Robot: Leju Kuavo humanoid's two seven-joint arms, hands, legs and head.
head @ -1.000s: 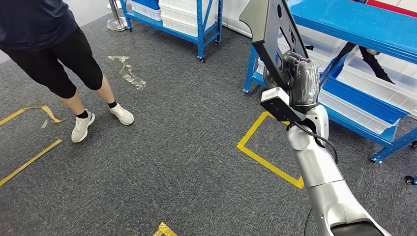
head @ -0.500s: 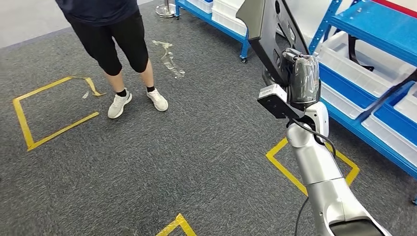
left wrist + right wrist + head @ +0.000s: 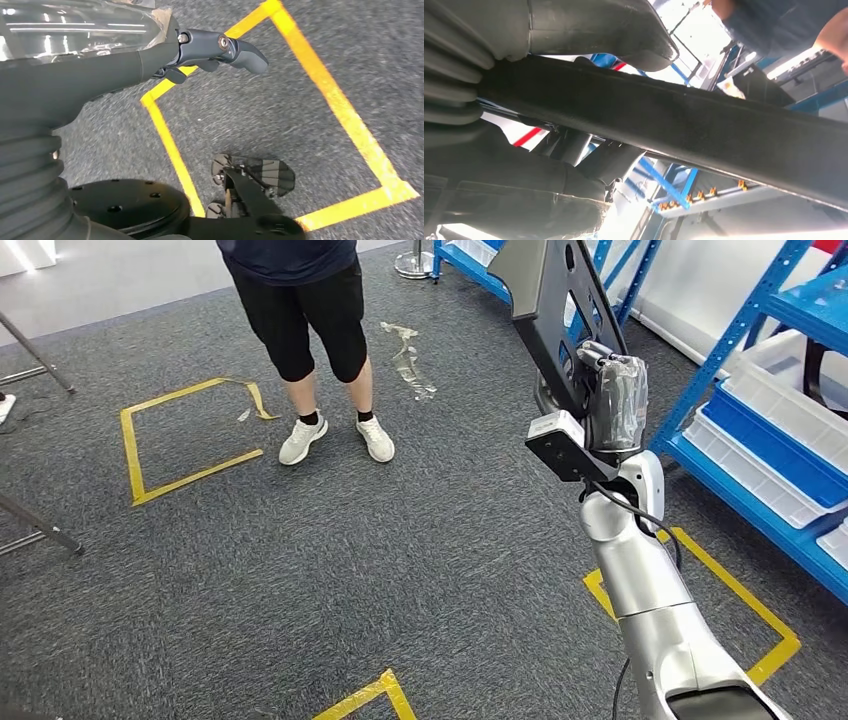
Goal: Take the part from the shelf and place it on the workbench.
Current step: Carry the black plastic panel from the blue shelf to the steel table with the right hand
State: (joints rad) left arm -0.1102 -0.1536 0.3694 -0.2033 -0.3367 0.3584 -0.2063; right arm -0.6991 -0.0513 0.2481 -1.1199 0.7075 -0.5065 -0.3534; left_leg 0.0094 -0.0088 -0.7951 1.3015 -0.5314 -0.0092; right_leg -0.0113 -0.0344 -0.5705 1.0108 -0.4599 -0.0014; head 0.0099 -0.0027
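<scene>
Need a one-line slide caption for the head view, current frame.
Right hand holds the dark part upright over grey carpet, a person ahead, blue shelving to the right.

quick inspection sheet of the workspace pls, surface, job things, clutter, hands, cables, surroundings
surface: grey carpet floor with yellow tape squares; no workbench seen
job's things: dark metal part held upright in the right hand, off the shelf
clutter: crumpled clear tape stuck on the carpet near the person's feet
hands: right hand grips the part; left hand hangs over the floor, holding nothing, fingers look loosely extended
cables: black cable runs along the right arm
surroundings: person standing close ahead in white shoes; blue shelf with white bins on the right; metal stand legs at the left edge
</scene>
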